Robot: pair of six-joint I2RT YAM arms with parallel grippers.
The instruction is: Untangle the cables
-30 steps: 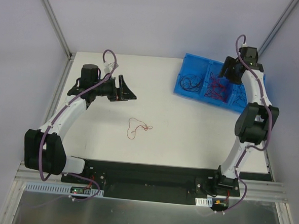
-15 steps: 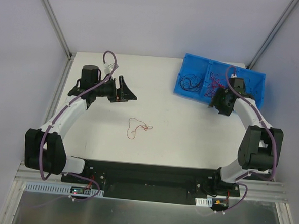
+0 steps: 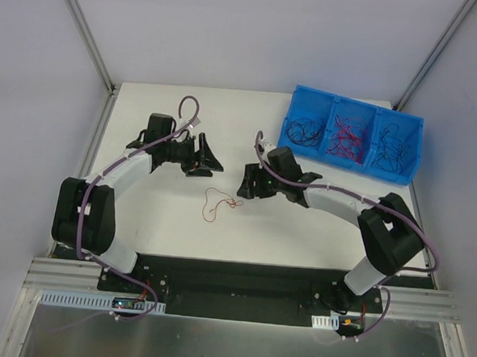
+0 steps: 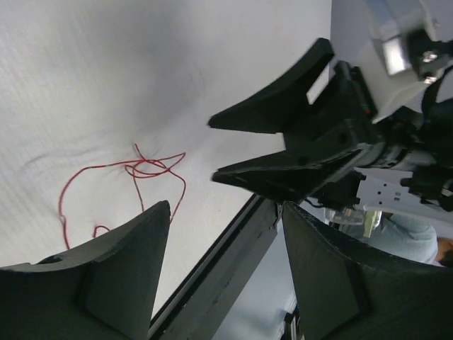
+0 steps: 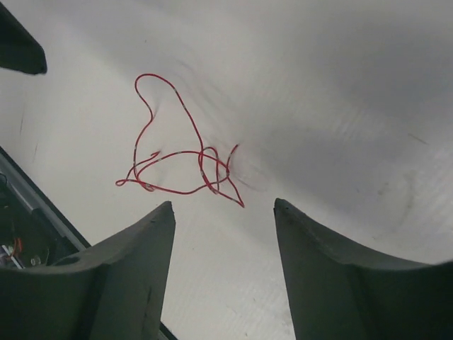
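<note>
One thin red cable (image 3: 218, 201) lies in loose loops on the white table, apart from the rest. It also shows in the right wrist view (image 5: 185, 164) and in the left wrist view (image 4: 131, 177). More red and black cables (image 3: 345, 138) lie tangled in the blue bin (image 3: 416, 139) at the back right. My right gripper (image 3: 242, 189) is open and empty, low over the table just right of the red cable; it also shows in the right wrist view (image 5: 224, 207). My left gripper (image 3: 210, 156) is open and empty, above and left of the cable; it also shows in the left wrist view (image 4: 225, 207).
The blue bin has three compartments, with black cables (image 3: 303, 132) in the left one, red ones in the middle and black ones (image 3: 393, 146) in the right. The black base rail (image 3: 232, 275) runs along the table's near edge. Metal frame posts (image 3: 85, 32) stand at the back corners.
My right arm has swung from over the blue bin down and left to the red cable on the table. My left gripper has shifted slightly right. The red cable has not moved.
</note>
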